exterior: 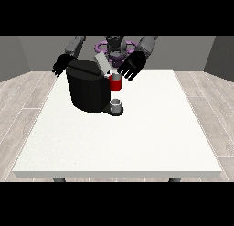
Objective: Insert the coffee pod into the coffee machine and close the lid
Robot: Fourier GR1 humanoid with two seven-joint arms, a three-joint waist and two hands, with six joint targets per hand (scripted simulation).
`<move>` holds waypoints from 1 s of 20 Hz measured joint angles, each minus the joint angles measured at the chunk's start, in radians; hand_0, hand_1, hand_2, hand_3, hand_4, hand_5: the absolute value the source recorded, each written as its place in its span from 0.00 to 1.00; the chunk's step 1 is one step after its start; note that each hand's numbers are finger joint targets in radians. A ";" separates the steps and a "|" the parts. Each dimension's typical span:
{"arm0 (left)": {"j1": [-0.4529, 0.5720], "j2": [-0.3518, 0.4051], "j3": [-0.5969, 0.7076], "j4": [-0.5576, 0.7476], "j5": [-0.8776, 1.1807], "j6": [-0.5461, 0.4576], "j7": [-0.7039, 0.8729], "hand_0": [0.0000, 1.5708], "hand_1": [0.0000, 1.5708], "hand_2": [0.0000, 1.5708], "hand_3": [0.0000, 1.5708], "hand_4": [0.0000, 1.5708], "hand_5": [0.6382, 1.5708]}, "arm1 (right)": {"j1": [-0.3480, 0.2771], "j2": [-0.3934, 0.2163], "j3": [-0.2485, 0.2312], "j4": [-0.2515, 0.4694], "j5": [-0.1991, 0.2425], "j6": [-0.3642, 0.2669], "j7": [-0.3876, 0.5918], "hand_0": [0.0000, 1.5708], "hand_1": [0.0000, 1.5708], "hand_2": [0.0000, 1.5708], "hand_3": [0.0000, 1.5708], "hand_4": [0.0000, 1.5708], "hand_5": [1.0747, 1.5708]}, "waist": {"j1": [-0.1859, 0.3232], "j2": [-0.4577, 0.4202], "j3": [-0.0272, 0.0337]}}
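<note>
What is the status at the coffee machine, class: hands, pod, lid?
Robot hand at the view's right open beside the raised grey lid. Other robot hand open behind the black coffee machine. Pod at the top of the red holder. Small grey cup below the red holder.

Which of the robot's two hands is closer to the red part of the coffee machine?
The hand at the view's right: it hovers just above the red part, while the hand at the view's left hangs beyond the coffee machine.

We see lots of bare white table (137,142) in front. The big black coffee machine (89,90) and its little cup (116,104) block the way near the back.
</note>
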 measured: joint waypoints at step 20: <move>0.026 0.021 -0.038 0.007 -0.059 -0.080 -0.024 0.00 0.00 0.00 0.00 0.00 1.00 | 0.054 0.015 0.008 0.008 -0.003 -0.003 -0.008 0.00 0.00 0.00 0.00 0.27 1.00 | 0.012 -0.057 -0.0012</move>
